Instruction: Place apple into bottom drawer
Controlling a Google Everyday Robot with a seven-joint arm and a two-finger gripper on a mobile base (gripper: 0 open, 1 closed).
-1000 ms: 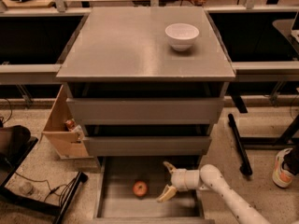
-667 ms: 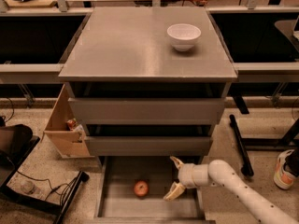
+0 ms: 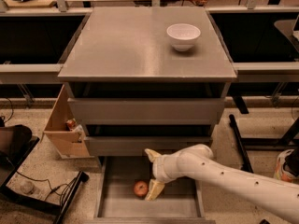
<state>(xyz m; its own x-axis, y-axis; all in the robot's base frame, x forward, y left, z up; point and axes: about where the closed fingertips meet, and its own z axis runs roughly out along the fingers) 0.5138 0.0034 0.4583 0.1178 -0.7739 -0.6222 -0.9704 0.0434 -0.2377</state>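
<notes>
Apparently done: I see the apple (image 3: 140,188) lying in the bottom drawer (image 3: 124,204), my gripper (image 3: 153,172) spread empty just beside it.

The red apple (image 3: 140,188) with yellowish patches lies on the plain grey floor of the bottom drawer (image 3: 122,205), beside the cream-fingered tool (image 3: 149,174) spread over that drawer on a white arm (image 3: 233,181) dotted dark, below a white bowl (image 3: 183,35) on the grey cabinet (image 3: 135,50).
</notes>
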